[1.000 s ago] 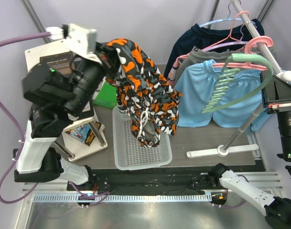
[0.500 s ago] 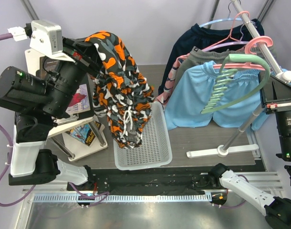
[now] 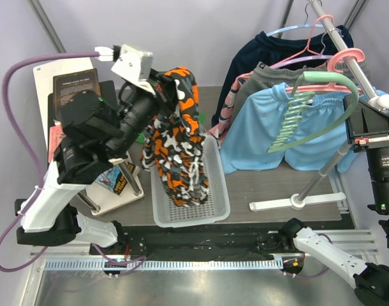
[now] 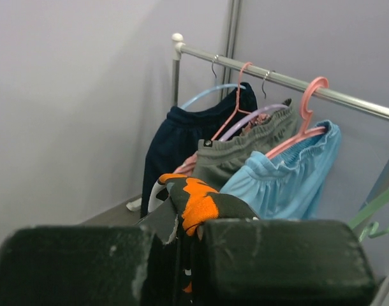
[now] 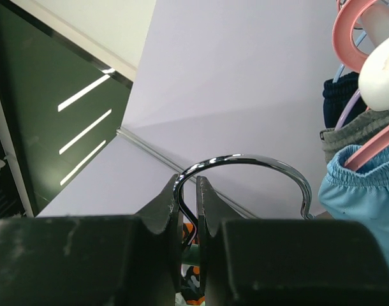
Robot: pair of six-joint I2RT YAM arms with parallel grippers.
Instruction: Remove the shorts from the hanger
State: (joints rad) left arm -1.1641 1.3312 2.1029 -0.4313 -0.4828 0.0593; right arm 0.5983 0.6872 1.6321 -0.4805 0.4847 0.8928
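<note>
Basket (image 3: 215, 189) sits centre-bottom of top view, on table (image 3: 277, 185). Shorts (image 3: 178, 146) hang from left gripper (image 4: 182, 252) at upper centre-left, lower end in basket. Books (image 3: 115, 180) left of basket, stand foot (image 3: 296, 203) right of it. Rail (image 3: 338, 35) upper right: hung shorts (image 3: 264, 137) frontmost, another pair (image 3: 266, 75) behind, garment (image 3: 271, 48) rearmost. Hanger (image 3: 328, 78) in right gripper (image 5: 188, 210), overlapping hung shorts.

Top view: lighting was bright, even and diffuse; shadows on the table (image 3: 277, 185) were soft. The metal sill (image 3: 213, 287) at the near edge carried broad glare. The camouflage shorts (image 3: 178, 146) rendered soft with motion blur. Wrist views: the left pincer (image 4: 182, 255) and right pincer (image 5: 189, 217) were dark and defocused close up; the rail (image 4: 277, 80) was sharp. The hook (image 5: 245, 159) showed specular highlights along its chrome curve.
</note>
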